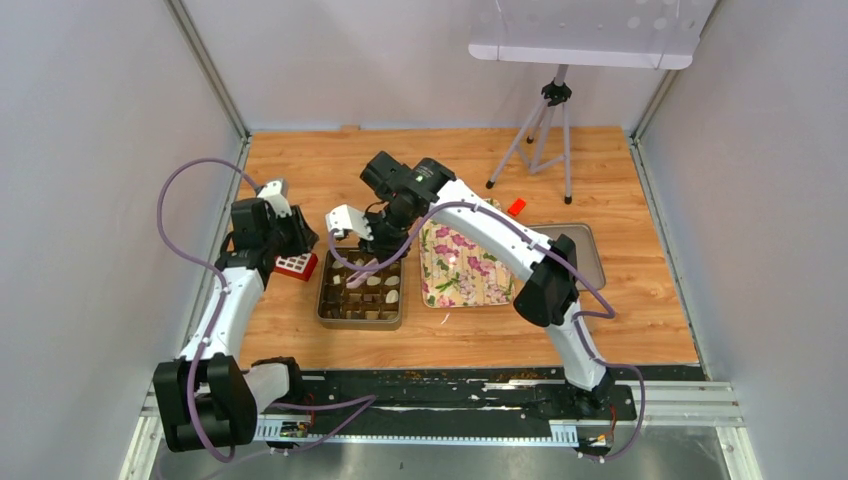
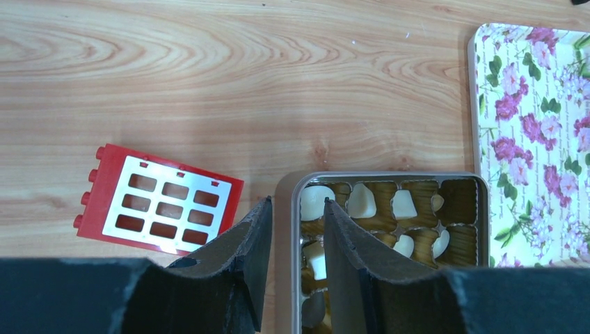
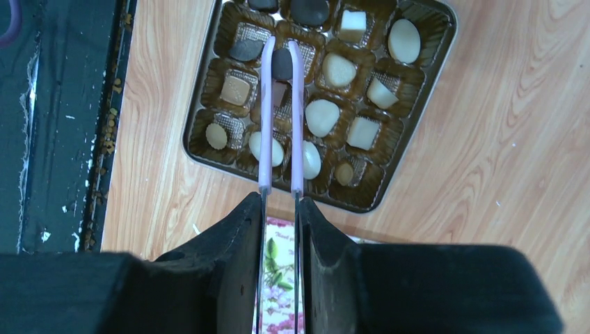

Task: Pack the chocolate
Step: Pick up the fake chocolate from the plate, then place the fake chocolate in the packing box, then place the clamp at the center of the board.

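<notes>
Okay, right gripper point(image 3: 280, 203) is squeezed onto purple tweezers point(image 3: 267, 118), whose tips are spread either side of a dark piece point(image 3: 282, 64) over the tin's middle cups. The chocolate point(image 3: 322, 117) sits in the tin point(image 2: 389, 176), in plastic cups: cream, tan, dark. Left gripper point(image 2: 296, 203) hovers in the air left of the tin, part open. Red gridded block point(image 2: 163, 205) lies just left of the tin, floral lid point(image 1: 465, 265) just right.

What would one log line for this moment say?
right gripper shut on tweezers | tips spread either side of dark chocolate over tin | left gripper part open in the air left of tin
</notes>
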You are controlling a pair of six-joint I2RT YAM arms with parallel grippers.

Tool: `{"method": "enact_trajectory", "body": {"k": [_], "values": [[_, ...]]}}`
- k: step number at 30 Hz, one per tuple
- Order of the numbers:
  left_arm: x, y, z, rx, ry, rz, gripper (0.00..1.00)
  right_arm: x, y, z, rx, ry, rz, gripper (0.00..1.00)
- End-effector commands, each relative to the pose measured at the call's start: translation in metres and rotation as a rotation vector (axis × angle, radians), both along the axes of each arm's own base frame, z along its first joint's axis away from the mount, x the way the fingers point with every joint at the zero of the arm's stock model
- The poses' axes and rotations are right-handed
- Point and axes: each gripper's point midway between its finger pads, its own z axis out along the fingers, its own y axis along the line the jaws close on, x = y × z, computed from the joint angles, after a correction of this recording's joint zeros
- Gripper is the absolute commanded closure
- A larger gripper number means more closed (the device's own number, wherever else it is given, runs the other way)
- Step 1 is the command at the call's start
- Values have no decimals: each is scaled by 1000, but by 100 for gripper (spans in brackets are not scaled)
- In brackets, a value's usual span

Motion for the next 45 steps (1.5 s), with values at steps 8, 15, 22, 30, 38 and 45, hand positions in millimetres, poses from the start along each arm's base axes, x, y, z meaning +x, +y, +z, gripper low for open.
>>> {"method": "enact_trajectory", "body": {"k": [8,15,22,30,38,45], "values": [[-5,2,9,-22,-39,27,58,-4,32,-9,43,0,18,83],[-5,1,10,-26,-51,27,58,-3,33,-13,30,-6,-4,71],[-4,1,11,-32,-55,25,57,-1,32,-12,25,-13,-15,68],[-3,0,12,-34,-57,20,58,5,-15,12,-18,-90,-62,80],[7,-2,18,-28,-74,-14,56,-11,-144,16,-9,-77,-163,81],[10,-3,22,-24,-59,-29,56,-71,-232,-32,17,-88,-199,79]]}}
